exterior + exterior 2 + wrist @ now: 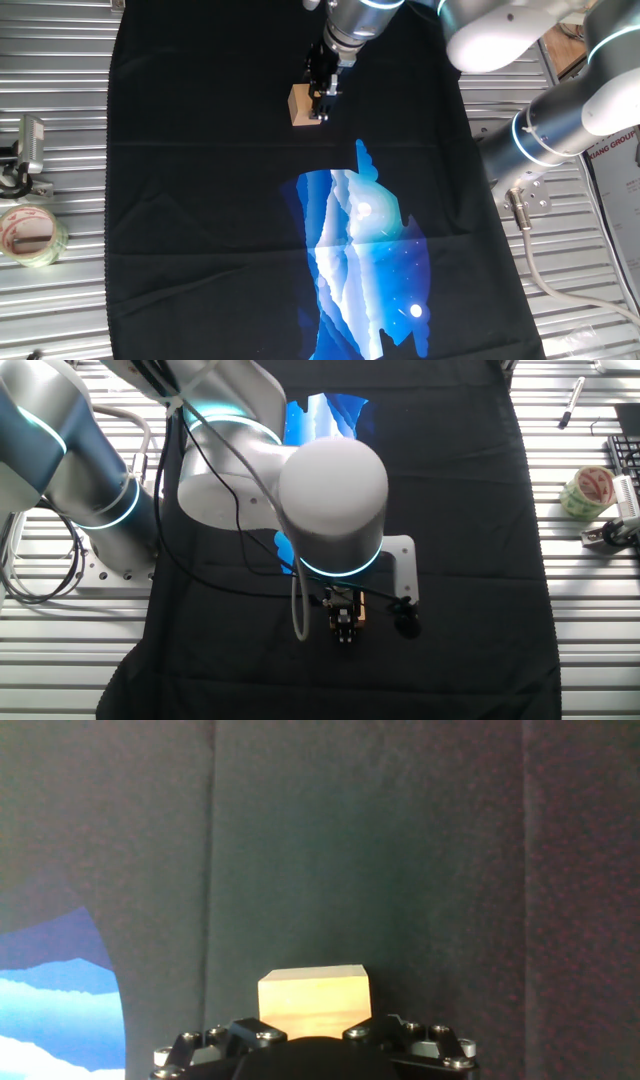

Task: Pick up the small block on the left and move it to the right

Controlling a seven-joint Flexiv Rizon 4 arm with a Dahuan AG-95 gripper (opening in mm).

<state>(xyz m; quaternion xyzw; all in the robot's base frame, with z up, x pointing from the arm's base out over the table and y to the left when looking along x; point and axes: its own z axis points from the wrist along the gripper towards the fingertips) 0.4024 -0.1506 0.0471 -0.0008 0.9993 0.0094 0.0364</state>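
black cloth [200, 230] with blue-white mountain print [360, 250] – spread over slatted metal table [60, 100].
silver flexiv arm [330, 500], lowered over cloth's far end.
roll of clear tape [30, 235] – off the cloth, at table edge.
gripper [322, 100] – right at small block [301, 104]; whether clamped on it or merely beside it, cannot tell.
small block – light-tan wooden cube, on cloth above the print.

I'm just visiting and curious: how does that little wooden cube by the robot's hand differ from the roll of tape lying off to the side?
The small block is a plain light-tan cube; the roll of tape is a clear ring with red print. The block sits on the black cloth right at the gripper; the tape lies off the cloth on the ribbed metal table, far from it. Both rest flat.
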